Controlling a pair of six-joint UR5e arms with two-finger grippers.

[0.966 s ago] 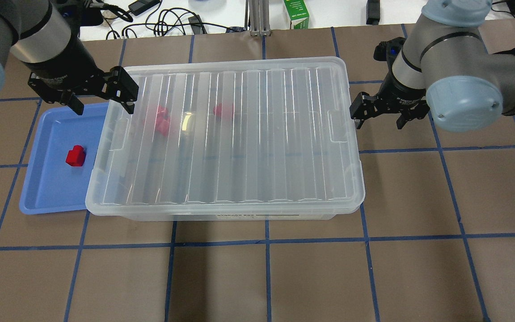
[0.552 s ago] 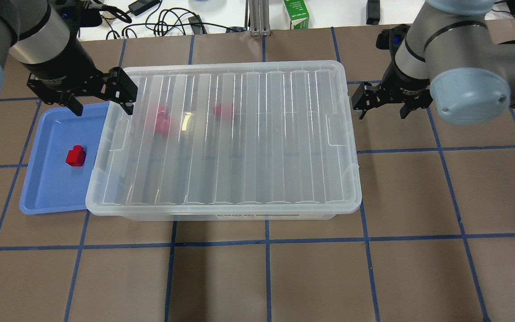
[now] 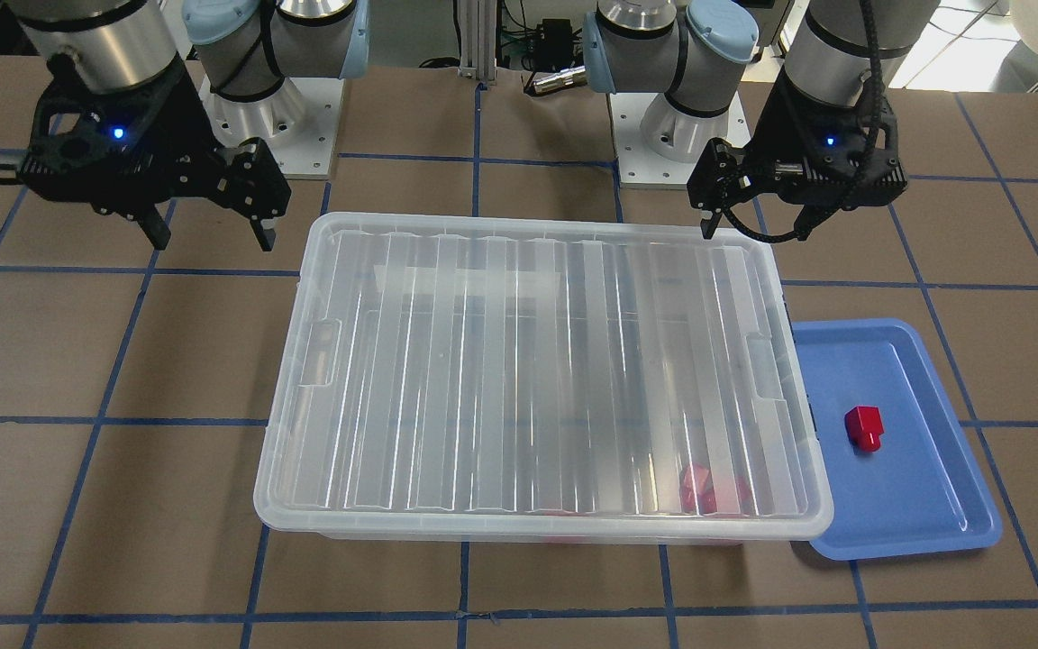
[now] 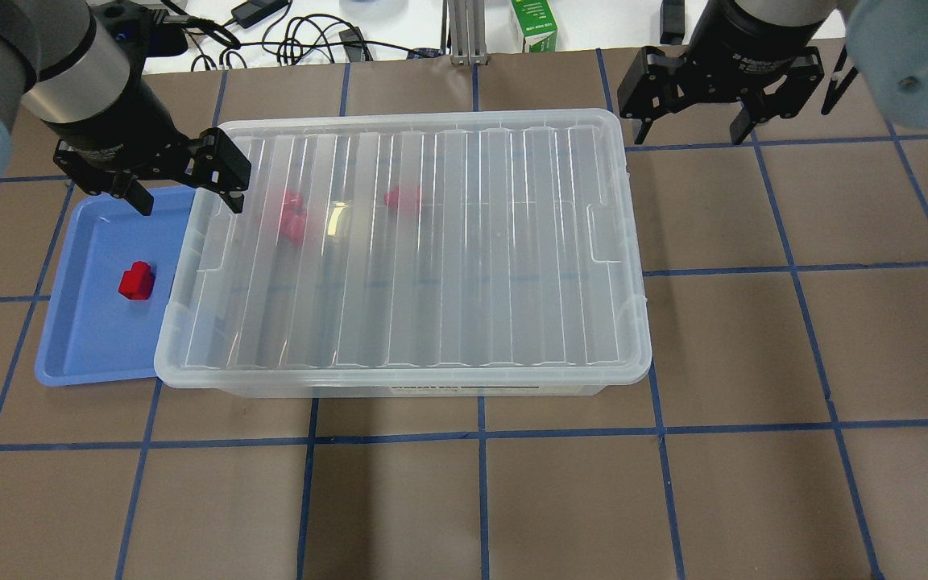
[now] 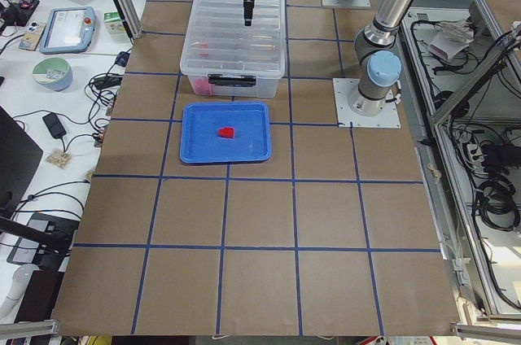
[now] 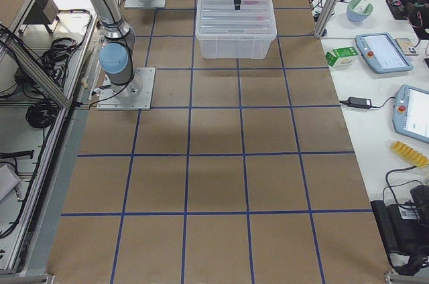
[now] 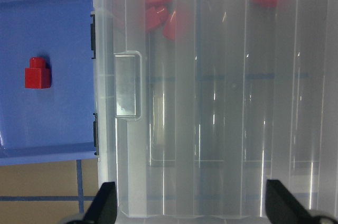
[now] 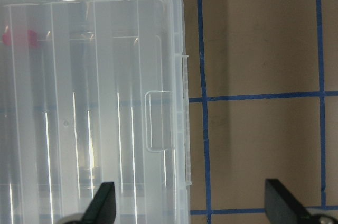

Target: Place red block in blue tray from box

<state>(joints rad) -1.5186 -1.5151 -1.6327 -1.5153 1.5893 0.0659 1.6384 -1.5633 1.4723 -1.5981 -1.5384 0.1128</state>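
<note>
Box, lidded; blocks inside, count unclear. Tray beside box: one block. Left gripper, right gripper near box's ends: wide open, empty. Between picks; next: right arm draws back.

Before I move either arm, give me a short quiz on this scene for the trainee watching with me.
1. Fill in: the left gripper and the right gripper both hold nothing, and their jaws stand ____.
2. True or false: the ribbed lid is off the clear bin.
3. Pick one: where does the only red block outside the bin lie?
A. in the blue tray
B. on top of the ribbed lid
C. between the left gripper's fingers

Key: 1 open; 2 false, the lid sits on the bin, with more red blocks showing through it; 3 A.
</note>
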